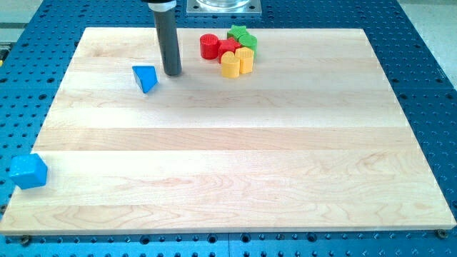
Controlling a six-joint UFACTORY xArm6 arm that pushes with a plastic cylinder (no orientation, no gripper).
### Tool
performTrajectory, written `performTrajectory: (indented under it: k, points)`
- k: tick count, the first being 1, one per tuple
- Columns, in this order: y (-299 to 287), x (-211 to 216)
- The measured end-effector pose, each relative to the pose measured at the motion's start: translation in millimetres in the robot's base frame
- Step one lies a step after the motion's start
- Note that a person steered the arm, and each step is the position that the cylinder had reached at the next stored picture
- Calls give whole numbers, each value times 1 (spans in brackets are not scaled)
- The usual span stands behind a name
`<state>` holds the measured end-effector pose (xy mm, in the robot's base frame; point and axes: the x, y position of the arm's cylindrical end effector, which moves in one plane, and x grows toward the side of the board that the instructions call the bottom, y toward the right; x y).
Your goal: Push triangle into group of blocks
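Blocks sit scattered over a pale wooden board (228, 164) on a blue perforated table (428, 64). Farthest toward the view's left, at about 8 o'clock from the board's centre, a blue cube (28, 170) straddles the board's edge. Next, at roughly 10 o'clock from centre, lies the blue triangle (146, 78); its long axis runs near vertical in the view and its narrow end points down toward 5 o'clock. Just beside it, at its 2 o'clock and apart from it, my tip (172, 73) rests on the wood; the rod has no jaws, so nothing is grasped. Well to the triangle's 3 o'clock sits the cluster: a red cylinder (208, 46), a red block (228, 50) touching it, a yellow heart-like block (237, 63) at the front, and green blocks (243, 36) behind.
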<state>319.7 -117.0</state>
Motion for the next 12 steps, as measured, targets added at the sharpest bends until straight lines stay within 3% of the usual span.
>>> performTrajectory:
  k: [2, 3, 5, 6, 8, 10, 11, 12]
  points:
    - [-124, 24]
    - [-96, 48]
    - [68, 45]
    - [21, 52]
    - [-18, 50]
    - [14, -11]
    - [54, -24]
    - [46, -24]
